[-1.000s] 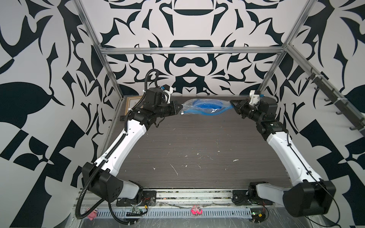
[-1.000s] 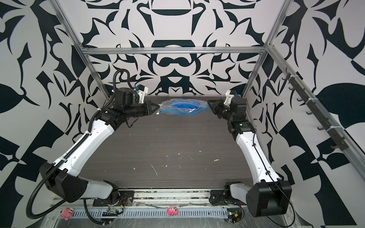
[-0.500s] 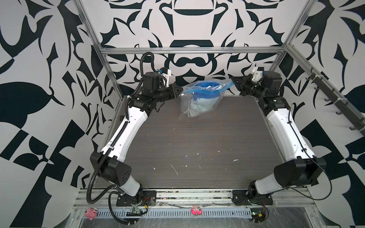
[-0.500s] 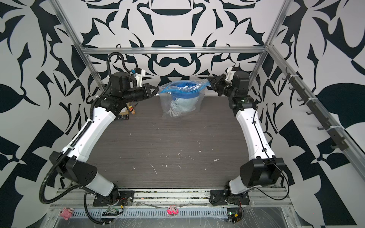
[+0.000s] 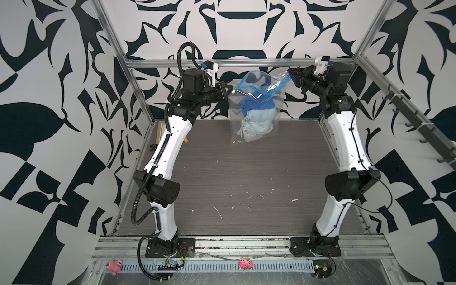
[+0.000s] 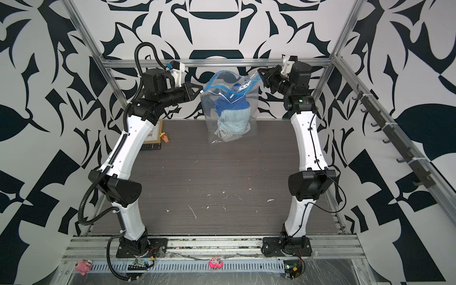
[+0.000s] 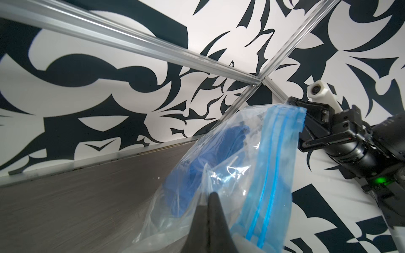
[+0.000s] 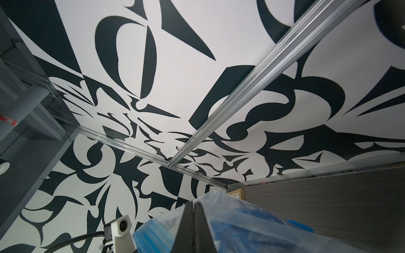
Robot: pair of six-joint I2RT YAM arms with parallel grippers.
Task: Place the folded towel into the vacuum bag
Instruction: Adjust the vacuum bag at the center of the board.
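Note:
The vacuum bag [image 5: 254, 111], clear plastic with a blue zip strip at its top, hangs in the air over the back of the table in both top views [image 6: 229, 108]. Inside it the towel [image 5: 257, 118] sags low, dark blue above and pale blue below. My left gripper [image 5: 231, 89] is shut on the bag's left top corner. My right gripper [image 5: 293, 74] is shut on the zip strip's right end, a bit higher. In the left wrist view the shut left gripper [image 7: 209, 196] pinches clear film. In the right wrist view the right gripper [image 8: 194, 203] pinches the bag [image 8: 241, 221].
A framed picture [image 6: 155, 133], a small toy figure [image 6: 164, 137] and a black remote [image 6: 150, 147] lie at the table's back left, behind my left arm. A metal crossbar [image 5: 246, 60] runs just behind the raised grippers. Hooks [image 5: 419, 118] line the right wall.
Both arms have risen, lifting the bag from table height. It went from lying stretched flat to hanging upright, and the towel has slid down inside it.

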